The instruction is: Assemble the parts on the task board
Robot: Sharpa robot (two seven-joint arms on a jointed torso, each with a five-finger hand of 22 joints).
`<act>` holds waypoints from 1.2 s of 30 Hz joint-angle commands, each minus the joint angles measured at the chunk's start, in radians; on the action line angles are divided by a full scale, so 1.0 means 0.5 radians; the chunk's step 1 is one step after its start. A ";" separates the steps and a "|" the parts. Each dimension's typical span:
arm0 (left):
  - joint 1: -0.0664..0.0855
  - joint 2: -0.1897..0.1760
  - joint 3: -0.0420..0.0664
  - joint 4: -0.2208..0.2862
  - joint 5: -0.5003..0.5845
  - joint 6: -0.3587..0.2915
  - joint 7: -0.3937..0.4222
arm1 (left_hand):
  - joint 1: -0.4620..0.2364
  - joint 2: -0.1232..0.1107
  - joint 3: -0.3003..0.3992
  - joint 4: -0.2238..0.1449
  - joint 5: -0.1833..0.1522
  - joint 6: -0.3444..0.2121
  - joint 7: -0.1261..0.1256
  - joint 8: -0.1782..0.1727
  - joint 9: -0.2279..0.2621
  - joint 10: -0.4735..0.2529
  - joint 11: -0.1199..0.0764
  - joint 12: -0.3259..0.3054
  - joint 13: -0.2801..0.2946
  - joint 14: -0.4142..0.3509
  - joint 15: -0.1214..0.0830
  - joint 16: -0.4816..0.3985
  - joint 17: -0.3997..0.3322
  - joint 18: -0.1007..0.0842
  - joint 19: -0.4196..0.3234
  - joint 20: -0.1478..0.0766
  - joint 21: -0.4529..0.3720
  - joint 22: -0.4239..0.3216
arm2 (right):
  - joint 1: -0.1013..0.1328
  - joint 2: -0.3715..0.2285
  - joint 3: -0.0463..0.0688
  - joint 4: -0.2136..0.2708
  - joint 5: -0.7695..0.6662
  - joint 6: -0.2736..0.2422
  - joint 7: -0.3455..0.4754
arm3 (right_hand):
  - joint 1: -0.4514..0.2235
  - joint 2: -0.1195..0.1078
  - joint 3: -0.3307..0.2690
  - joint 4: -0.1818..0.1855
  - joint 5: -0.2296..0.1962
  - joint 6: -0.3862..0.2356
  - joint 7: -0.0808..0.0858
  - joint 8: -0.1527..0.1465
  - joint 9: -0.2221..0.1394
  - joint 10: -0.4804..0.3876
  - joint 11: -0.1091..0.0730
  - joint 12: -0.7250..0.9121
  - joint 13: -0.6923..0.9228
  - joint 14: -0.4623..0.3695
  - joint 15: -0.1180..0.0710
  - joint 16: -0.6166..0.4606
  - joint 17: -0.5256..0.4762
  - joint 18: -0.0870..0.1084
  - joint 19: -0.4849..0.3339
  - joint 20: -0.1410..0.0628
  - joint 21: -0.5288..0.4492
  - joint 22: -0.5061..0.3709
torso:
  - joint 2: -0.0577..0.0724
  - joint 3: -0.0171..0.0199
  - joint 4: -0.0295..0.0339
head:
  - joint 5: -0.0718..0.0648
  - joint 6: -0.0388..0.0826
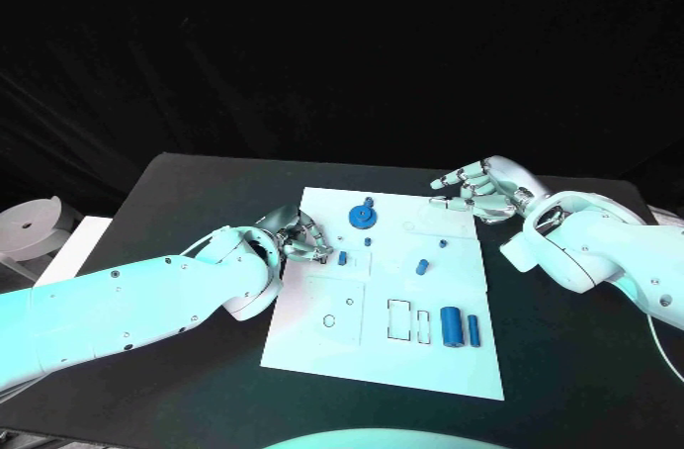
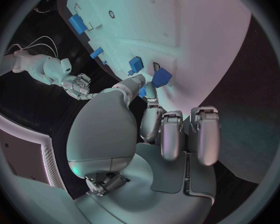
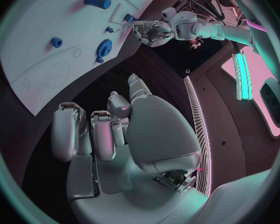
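Head view: at centre left of the frame the left hand (image 1: pixel 296 236) sits at the left edge of the white board (image 1: pixel 387 355), its fingertips (image 2: pixel 139 80) near a small blue peg (image 1: pixel 342 258); whether it grips the peg I cannot tell. On the board's upper middle lies a blue gear (image 1: pixel 362 215), a short blue pin (image 1: pixel 422 266) stands near the centre, and two blue cylinders (image 1: pixel 452 326) lie at lower right. At upper right the right hand (image 1: pixel 482 191) hovers by the board's top corner, fingers loosely curled, holding nothing.
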 commanded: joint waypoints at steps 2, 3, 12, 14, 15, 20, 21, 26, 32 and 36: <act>0.000 0.002 0.001 0.003 0.033 -0.015 0.035 | -0.037 0.001 -0.059 0.026 -0.008 -0.008 0.014 -0.023 -0.007 0.000 0.021 0.017 0.016 0.207 0.021 0.006 0.527 -0.030 0.208 0.020 0.005 0.527 | -0.002 0.001 0.000 0.001 -0.012 0.003 0.019 | -0.015 0.006 -0.010 -0.001 0.009 0.012 0.000 -0.003 0.001 -0.011 0.003 0.000 -0.001 0.159 -0.017 -0.013 0.323 0.031 -0.009 -0.006 -0.013 -0.002 | 0.000 0.0005 -0.001 | 0.002 0.002; 0.000 0.001 0.002 0.003 0.038 -0.017 0.038 | -0.050 0.002 -0.084 0.040 -0.007 -0.008 0.017 -0.029 -0.009 0.001 0.024 0.023 0.023 0.207 0.024 0.006 0.527 -0.030 0.208 0.022 0.005 0.527 | -0.002 0.001 0.000 0.001 -0.012 0.003 0.019 | -0.015 0.006 -0.010 -0.001 0.009 0.012 0.000 -0.003 0.001 -0.011 0.003 0.000 -0.001 0.159 -0.017 -0.013 0.323 0.031 -0.009 -0.006 -0.013 -0.002 | 0.000 0.0003 0.000 | 0.001 0.002; 0.000 0.001 0.002 0.004 0.076 -0.041 0.065 | -0.104 0.023 -0.349 0.157 -0.003 -0.005 0.034 -0.074 -0.017 -0.001 0.041 0.047 0.056 0.207 0.038 0.006 0.527 -0.030 0.208 0.037 0.005 0.527 | -0.002 0.002 0.000 -0.002 -0.012 0.002 0.020 | -0.015 0.006 -0.010 -0.001 0.009 0.012 0.000 -0.003 0.001 -0.011 0.003 0.000 -0.001 0.159 -0.017 -0.013 0.323 0.031 -0.009 -0.006 -0.013 -0.002 | 0.000 0.0004 0.001 | 0.000 0.004; 0.000 0.000 0.002 0.004 0.079 -0.049 0.070 | -0.097 0.031 -0.397 0.177 -0.002 -0.005 0.036 -0.082 -0.017 -0.003 0.043 0.046 0.058 0.207 0.039 0.006 0.527 -0.030 0.208 0.038 0.005 0.527 | -0.002 0.003 0.000 -0.003 -0.012 0.002 0.020 | -0.015 0.006 -0.010 -0.001 0.009 0.012 0.000 -0.003 0.001 -0.011 0.003 0.000 -0.001 0.159 -0.017 -0.013 0.323 0.031 -0.009 -0.006 -0.013 -0.002 | 0.000 0.0004 0.001 | 0.001 0.004; 0.000 0.000 0.003 0.004 0.080 -0.053 0.072 | -0.092 0.034 -0.414 0.183 -0.002 -0.005 0.037 -0.085 -0.017 -0.004 0.044 0.046 0.059 0.207 0.040 0.006 0.527 -0.029 0.208 0.039 0.004 0.527 | -0.002 0.003 0.000 -0.003 -0.012 0.002 0.020 | -0.015 0.006 -0.010 -0.001 0.009 0.012 0.000 -0.003 0.001 -0.011 0.003 0.000 -0.001 0.159 -0.017 -0.013 0.323 0.031 -0.009 -0.006 -0.013 -0.002 | 0.000 0.0003 0.001 | 0.001 0.004; 0.000 -0.003 0.007 0.006 0.089 -0.079 0.090 | -0.074 0.046 -0.483 0.213 -0.001 -0.008 0.041 -0.098 -0.017 -0.012 0.048 0.036 0.053 0.207 0.042 0.006 0.527 -0.027 0.204 0.041 -0.007 0.521 | -0.002 0.003 0.000 -0.004 -0.012 0.001 0.020 | -0.015 0.006 -0.010 -0.001 0.009 0.012 0.000 -0.003 0.001 -0.011 0.003 0.000 -0.001 0.159 -0.017 -0.013 0.323 0.031 -0.009 -0.006 -0.013 -0.002 | 0.001 -0.0004 0.000 | 0.000 0.006; 0.000 -0.004 0.010 0.007 0.090 -0.084 0.096 | -0.069 0.049 -0.492 0.216 -0.001 -0.010 0.042 -0.101 -0.017 -0.015 0.049 0.031 0.049 0.207 0.043 0.006 0.527 -0.026 0.204 0.041 -0.008 0.520 | -0.002 0.003 0.000 -0.005 -0.012 0.001 0.020 | -0.015 0.006 -0.010 -0.001 0.009 0.012 0.000 -0.003 0.001 -0.011 0.003 0.000 -0.001 0.159 -0.017 -0.013 0.323 0.031 -0.009 -0.006 -0.013 -0.002 | 0.000 -0.0006 0.000 | 0.001 0.007; 0.002 -0.013 0.036 0.010 0.115 -0.105 0.144 | -0.042 0.062 -0.524 0.222 0.000 -0.029 0.053 -0.127 -0.024 -0.055 0.059 -0.041 -0.014 0.207 0.050 0.006 0.527 -0.019 0.195 0.046 -0.038 0.505 | -0.003 0.004 0.000 -0.007 -0.012 0.003 0.020 | -0.015 0.006 -0.010 -0.001 0.009 0.012 0.000 -0.003 0.001 -0.011 0.003 0.000 -0.001 0.159 -0.017 -0.013 0.323 0.031 -0.009 -0.006 -0.013 -0.002 | -0.001 0.0007 -0.001 | 0.002 0.009; 0.014 -0.031 0.072 0.004 0.211 -0.075 0.231 | -0.001 0.076 -0.552 0.222 0.001 -0.113 0.098 -0.214 -0.062 -0.189 0.096 -0.276 -0.223 0.207 0.079 0.006 0.527 0.001 0.170 0.068 -0.123 0.463 | -0.004 0.006 0.000 -0.011 -0.012 0.005 0.019 | -0.015 0.006 -0.010 -0.001 0.009 0.012 0.000 -0.003 0.001 -0.011 0.003 0.000 -0.001 0.159 -0.017 -0.013 0.323 0.031 -0.009 -0.006 -0.013 -0.002 | 0.000 0.0007 -0.003 | 0.003 0.012; 0.051 -0.054 0.086 -0.002 0.329 0.011 0.312 | 0.038 0.088 -0.557 0.219 0.000 -0.151 0.126 -0.264 -0.100 -0.306 0.122 -0.473 -0.398 0.207 0.102 0.006 0.527 0.013 0.155 0.089 -0.172 0.439 | -0.004 0.007 0.000 -0.013 -0.012 0.006 0.019 | -0.015 0.006 -0.010 -0.001 0.009 0.012 0.000 -0.003 0.001 -0.011 0.003 0.000 -0.001 0.159 -0.017 -0.013 0.323 0.031 -0.009 -0.006 -0.013 -0.002 | 0.000 0.0013 -0.001 | 0.000 0.016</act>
